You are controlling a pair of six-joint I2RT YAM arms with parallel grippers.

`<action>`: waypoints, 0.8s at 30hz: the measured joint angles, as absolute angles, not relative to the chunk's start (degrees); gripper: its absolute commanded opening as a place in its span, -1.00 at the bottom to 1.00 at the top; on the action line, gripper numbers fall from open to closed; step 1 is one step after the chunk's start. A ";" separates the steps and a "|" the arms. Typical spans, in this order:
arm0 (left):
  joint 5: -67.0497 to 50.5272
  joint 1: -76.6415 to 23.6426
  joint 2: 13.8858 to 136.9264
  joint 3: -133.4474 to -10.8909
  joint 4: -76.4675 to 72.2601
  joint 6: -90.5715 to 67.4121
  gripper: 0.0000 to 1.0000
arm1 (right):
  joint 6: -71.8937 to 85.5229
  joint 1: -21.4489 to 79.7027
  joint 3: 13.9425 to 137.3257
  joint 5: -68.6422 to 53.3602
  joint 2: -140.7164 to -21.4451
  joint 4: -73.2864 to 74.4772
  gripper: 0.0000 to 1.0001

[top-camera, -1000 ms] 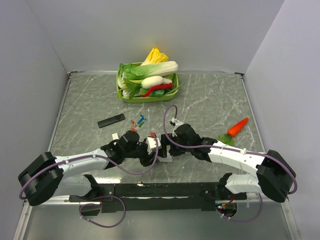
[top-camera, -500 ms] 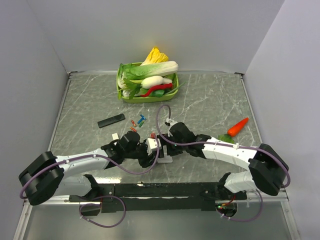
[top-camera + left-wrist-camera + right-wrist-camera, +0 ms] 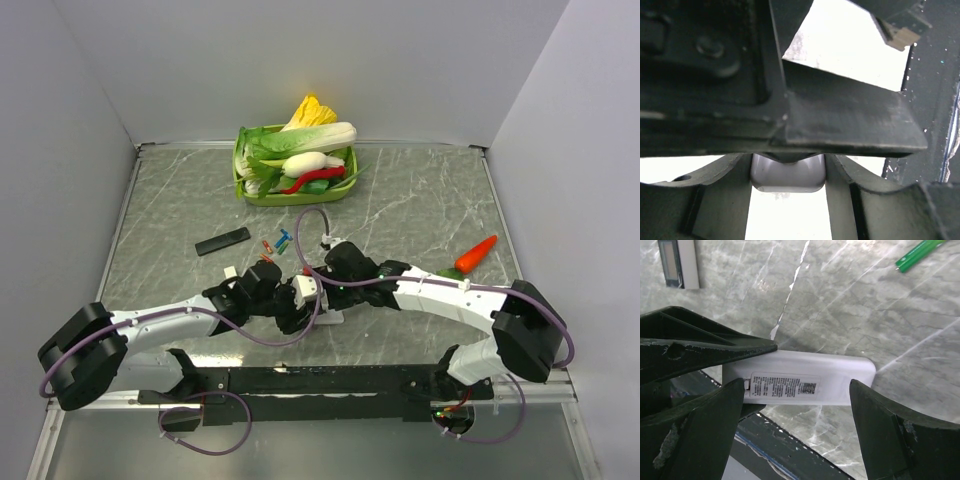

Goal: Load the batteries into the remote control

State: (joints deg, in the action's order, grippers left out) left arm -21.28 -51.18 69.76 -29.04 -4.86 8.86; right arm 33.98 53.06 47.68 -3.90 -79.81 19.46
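The left hand is clamped on one end of the white remote at the near middle of the desk; the right hand hangs over the remote, fingers spread wide, gripping nothing; the batteries lie loose just beyond, right of a black remote.

Nothing legible anywhere. Only a small rectangular label with rows of fine dark print and a darker code-like block at one end, stuck on the white oblong plastic remote control; letters too small and blurred to read.
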 measured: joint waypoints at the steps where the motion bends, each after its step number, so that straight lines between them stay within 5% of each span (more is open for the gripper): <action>1: -21.23 -51.00 69.76 -29.17 -4.84 8.99 -0.98 | 33.98 53.15 48.21 -3.20 -79.90 20.25 0.82; 15: -21.06 -50.48 69.69 -29.39 -5.06 9.34 -0.98 | 34.44 53.08 50.46 -0.47 -80.25 23.94 0.78; 24: -21.15 -49.78 66.35 -29.39 -4.95 9.34 -0.98 | 30.17 47.55 44.95 9.76 -79.15 39.86 0.77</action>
State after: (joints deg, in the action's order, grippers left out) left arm -21.15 -49.78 66.35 -29.39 -4.95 9.34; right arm 30.17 47.55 44.95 9.76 -79.15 39.86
